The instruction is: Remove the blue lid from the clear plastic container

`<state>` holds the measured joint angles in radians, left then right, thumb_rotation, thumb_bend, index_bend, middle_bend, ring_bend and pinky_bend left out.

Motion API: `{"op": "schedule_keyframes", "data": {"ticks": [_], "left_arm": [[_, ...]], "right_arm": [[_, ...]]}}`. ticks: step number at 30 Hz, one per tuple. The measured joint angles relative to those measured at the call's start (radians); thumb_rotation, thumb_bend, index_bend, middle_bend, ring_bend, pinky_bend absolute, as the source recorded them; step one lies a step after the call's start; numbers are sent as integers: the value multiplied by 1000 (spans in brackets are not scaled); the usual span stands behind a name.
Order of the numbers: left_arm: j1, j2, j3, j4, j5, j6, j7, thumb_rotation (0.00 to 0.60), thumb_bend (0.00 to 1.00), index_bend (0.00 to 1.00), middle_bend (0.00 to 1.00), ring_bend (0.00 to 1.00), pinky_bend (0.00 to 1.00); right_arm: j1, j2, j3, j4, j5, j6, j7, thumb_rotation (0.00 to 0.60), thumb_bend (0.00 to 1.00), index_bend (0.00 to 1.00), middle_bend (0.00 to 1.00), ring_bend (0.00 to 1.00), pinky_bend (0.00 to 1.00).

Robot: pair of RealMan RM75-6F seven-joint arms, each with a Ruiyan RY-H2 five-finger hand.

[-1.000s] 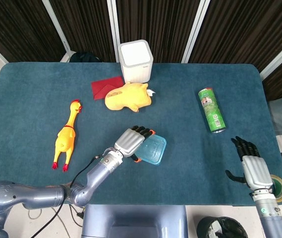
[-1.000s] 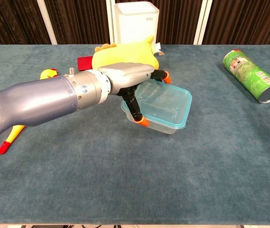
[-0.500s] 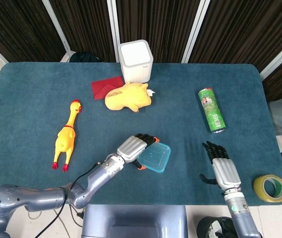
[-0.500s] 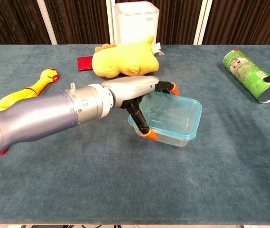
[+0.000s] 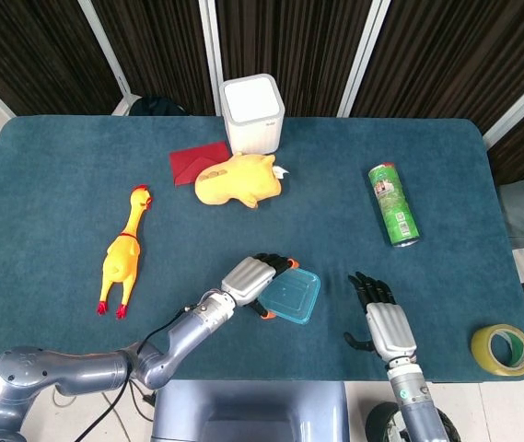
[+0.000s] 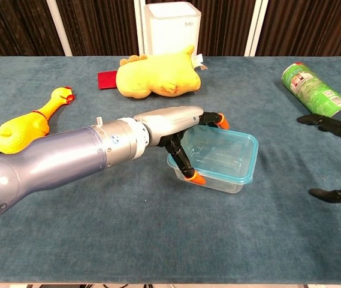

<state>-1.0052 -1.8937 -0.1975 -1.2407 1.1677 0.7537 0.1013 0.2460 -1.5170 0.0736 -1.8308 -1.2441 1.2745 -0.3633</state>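
The clear plastic container (image 5: pixel 292 296) (image 6: pixel 218 159) with its blue lid (image 6: pixel 225 151) on top sits near the table's front edge, at the middle. My left hand (image 5: pixel 250 277) (image 6: pixel 171 126) grips its left side, with orange-tipped fingers (image 6: pixel 192 175) over the lid's rim and down the near wall. My right hand (image 5: pixel 384 322) is open, fingers spread, a little to the right of the container and apart from it. In the chest view only its dark fingers and part of its silver palm show at the right edge.
A green snack can (image 5: pixel 393 203) lies at the right. A yellow tape roll (image 5: pixel 501 348) sits at the front right corner. A yellow plush toy (image 5: pixel 238 179), red cloth (image 5: pixel 193 160) and white box (image 5: pixel 252 112) are at the back; a rubber chicken (image 5: pixel 123 252) lies left.
My left hand has drawn the container to the right and nearer the front edge. My right hand has moved left from the table's right corner toward the container.
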Motion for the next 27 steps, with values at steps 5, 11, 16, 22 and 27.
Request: {"op": "schedule_keyframes", "data": {"ticks": [5,11,16,22,27], "left_arm": [[-3,-2,-1,-2,-5,-6,13,600,119,210,288,279,418],[-7,-1,-8,-8,-12,-11,19,600,119,210,288,279,418],[-8,1,-9,-15,-14,-13,26,600,119,210,289,279,418],[-7,-2,-9,-18,-22,-12,39,600,119,211,289,279,419],[-6,-2,-10,-23,-26,-10,45,600,120,211,289,279,420]], "right_arm": [[7,-52,1,7,14,0,-29,600,322,0,0,0,0],[17,-103,13,23,23,10,-46,600,322,0,0,0,0],[25,-145,28,39,33,18,-57,600,323,0,0,0,0],[32,-176,33,39,40,27,-77,600,322,0,0,0,0],[33,-190,34,36,52,32,-84,600,322,0,0,0,0]]}}
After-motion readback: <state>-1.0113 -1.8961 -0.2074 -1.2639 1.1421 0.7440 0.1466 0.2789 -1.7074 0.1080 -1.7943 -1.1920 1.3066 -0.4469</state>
